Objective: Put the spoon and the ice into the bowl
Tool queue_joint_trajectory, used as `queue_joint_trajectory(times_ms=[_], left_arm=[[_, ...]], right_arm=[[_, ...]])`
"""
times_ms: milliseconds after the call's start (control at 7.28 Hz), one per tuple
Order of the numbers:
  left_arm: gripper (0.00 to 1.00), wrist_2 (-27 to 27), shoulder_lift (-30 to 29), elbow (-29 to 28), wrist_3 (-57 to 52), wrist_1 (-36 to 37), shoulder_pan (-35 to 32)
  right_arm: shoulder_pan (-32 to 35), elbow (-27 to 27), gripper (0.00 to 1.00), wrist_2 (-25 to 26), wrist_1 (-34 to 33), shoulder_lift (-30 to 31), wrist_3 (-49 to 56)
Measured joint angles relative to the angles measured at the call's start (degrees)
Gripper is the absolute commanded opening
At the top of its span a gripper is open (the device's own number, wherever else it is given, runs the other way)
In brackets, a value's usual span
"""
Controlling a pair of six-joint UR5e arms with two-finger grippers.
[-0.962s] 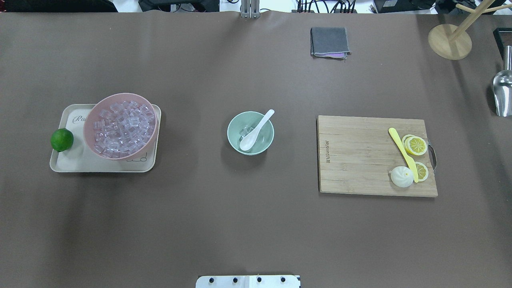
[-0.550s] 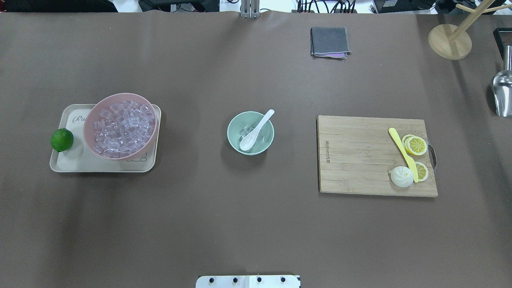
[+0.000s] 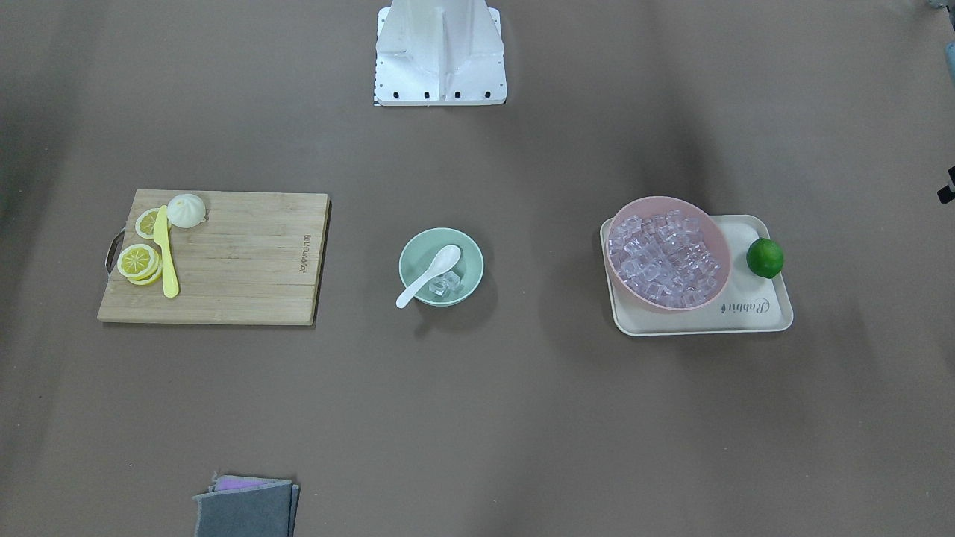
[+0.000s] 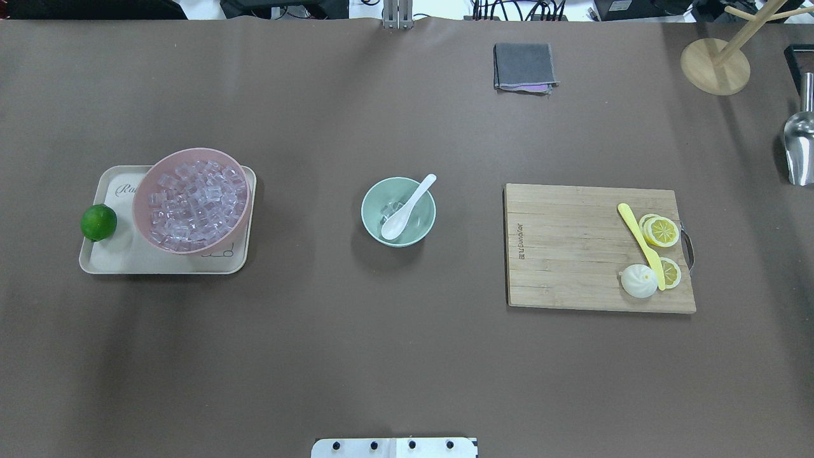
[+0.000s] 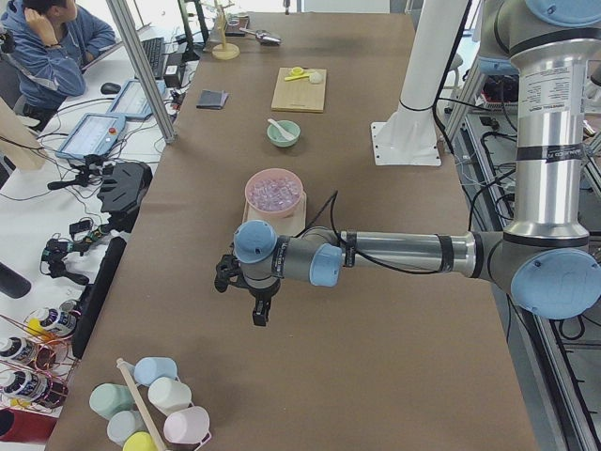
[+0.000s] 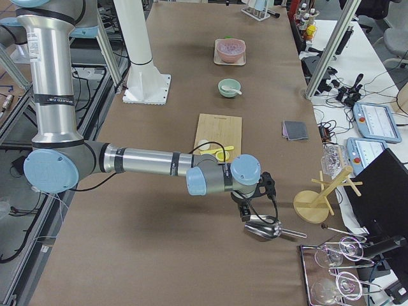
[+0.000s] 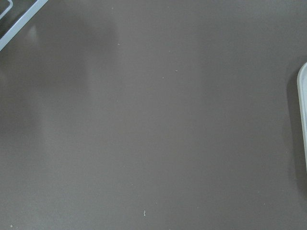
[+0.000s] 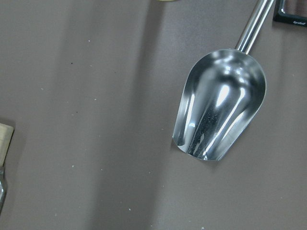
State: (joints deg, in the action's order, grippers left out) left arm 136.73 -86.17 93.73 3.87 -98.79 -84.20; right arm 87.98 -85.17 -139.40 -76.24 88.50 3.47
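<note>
Overhead exterior showed us a glossy spoon (image 4: 407, 207) in the round matte bowl (image 4: 371, 220) beside glassy ice (image 4: 391, 207); whether the left gripper (image 5: 259, 312) or right gripper (image 6: 245, 209) had spread fingers, we couldn't tell.

"Rabbit" on the beige tray (image 3: 776, 294)

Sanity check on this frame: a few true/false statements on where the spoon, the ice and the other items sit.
1. The spoon lies in the mint-green bowl, with its handle over the rim. True.
2. The mint-green bowl holds no ice. False: a few clear cubes lie in it beside the spoon.
3. The lime sits on the cutting board. False: it sits on the tray, beside the pink bowl.
4. The yellow knife lies on the cutting board by the lemon slices. True.
5. The pink bowl is empty. False: it is heaped with ice cubes.
</note>
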Motion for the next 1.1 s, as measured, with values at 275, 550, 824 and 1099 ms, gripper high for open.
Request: queue_joint_trajectory(times_ms=[275, 550, 824, 1099], left_arm=[[0.98, -0.05, 0.06, -0.03, -0.01, 0.00, 0.00], [0.98, -0.06, 0.10, -0.04, -0.01, 0.00, 0.00], [0.98, -0.06, 0.18, -0.04, -0.01, 0.04, 0.00], [0.98, -0.06, 0.23, -0.04, -0.01, 0.01, 0.00]], right_arm=[[0.00, 0.06, 1.00, -0.42, 0.34, 0.18, 0.19], [0.00, 0.12, 1.00, -0.41, 0.38, 0.38, 0.21], [0.00, 0.10, 1.00, -0.35, 0.38, 0.68, 0.22], [0.00, 0.04, 1.00, -0.34, 0.42, 0.77, 0.22]])
